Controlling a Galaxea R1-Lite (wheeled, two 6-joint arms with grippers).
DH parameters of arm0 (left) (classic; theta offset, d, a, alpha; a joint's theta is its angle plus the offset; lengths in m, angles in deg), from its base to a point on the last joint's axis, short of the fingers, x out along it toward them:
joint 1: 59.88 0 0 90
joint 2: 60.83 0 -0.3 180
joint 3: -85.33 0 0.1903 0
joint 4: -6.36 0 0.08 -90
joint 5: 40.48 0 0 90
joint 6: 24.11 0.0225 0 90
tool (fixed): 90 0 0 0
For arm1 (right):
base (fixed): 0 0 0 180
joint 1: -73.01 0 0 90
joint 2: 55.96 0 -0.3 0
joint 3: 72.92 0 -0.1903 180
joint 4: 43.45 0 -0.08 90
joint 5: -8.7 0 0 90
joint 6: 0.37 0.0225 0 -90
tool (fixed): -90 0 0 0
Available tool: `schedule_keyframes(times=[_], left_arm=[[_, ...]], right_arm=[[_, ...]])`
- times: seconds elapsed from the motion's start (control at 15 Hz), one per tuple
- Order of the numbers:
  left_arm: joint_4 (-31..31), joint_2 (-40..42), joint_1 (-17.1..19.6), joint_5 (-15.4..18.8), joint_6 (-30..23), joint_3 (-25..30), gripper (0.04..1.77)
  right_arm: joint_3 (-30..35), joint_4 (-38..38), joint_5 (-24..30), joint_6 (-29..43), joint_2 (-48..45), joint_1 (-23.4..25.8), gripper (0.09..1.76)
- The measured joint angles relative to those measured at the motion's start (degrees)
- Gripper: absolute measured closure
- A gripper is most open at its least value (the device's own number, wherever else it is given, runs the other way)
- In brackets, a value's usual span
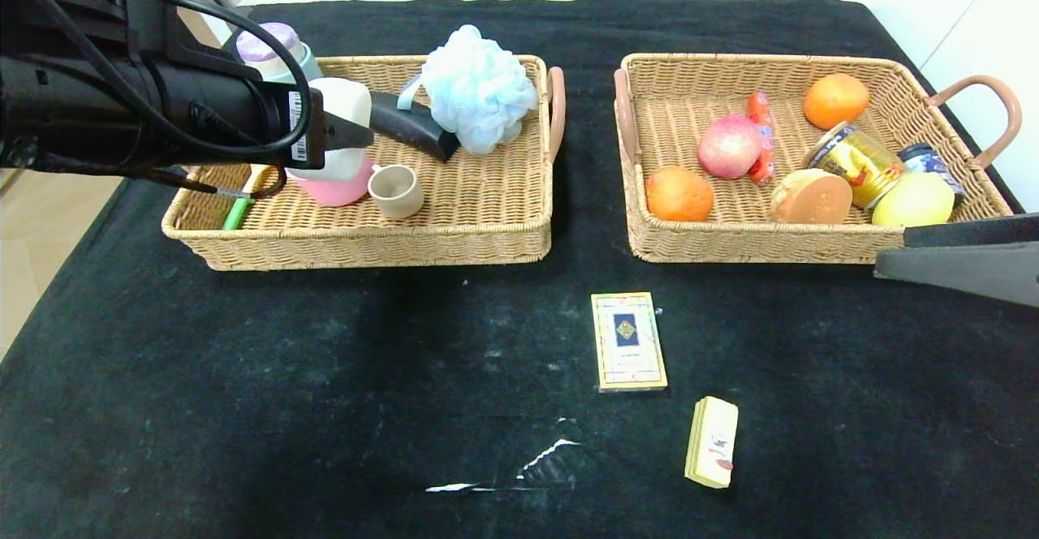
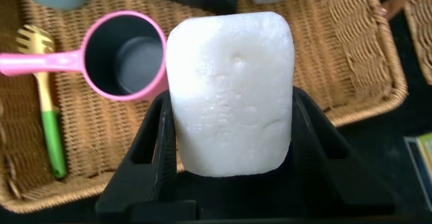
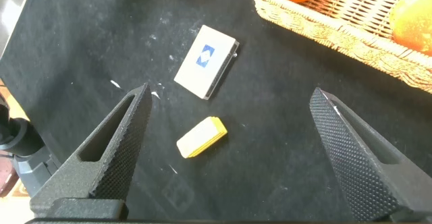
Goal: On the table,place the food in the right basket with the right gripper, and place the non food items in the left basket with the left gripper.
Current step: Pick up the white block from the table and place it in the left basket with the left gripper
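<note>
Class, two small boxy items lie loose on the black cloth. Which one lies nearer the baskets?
The card box with the blue diamond. It lies just in front of the right basket, while the yellow wrapped block lies farther from both.

A pale blue mesh bath sponge sits at the far side of one wicker tray, beside a dark wedge-shaped object. A beige cup stands nearer the front. A yellow fork with a green handle lies flat at the tray's outer end. A bottle with a lilac cap stands at the far corner. In the other tray: a gold drink can lying on its side, a dark-lidded jar and a red-orange wrapped sausage.
</note>
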Motion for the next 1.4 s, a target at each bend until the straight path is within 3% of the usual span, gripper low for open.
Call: schedule_keyframes(times=[0.33,0.6,0.87,1.13,1.4], left_arm=[[-6.7,-4.6,7.4,3.2,0.0,-2.3,0.80],[-11.8,-8.1,11.2,4.1,-0.2,-1.9,0.80],[-16.3,-10.2,12.8,4.4,0.1,-0.6,0.80],[-16.8,-10.6,13.0,4.3,0.3,-0.2,0.80],[-17.0,-10.7,13.2,5.0,0.3,-0.2,0.54]], right_arm=[[0.0,0.0,0.0,0.0,0.0,0.1,0.14],[0.0,0.1,0.0,0.0,0.0,0.1,0.14],[-0.1,0.1,0.0,0.0,0.1,0.2,0.14],[0.0,0.1,0.0,0.0,0.2,0.2,0.14],[0.0,0.1,0.0,0.0,0.1,0.2,0.14]])
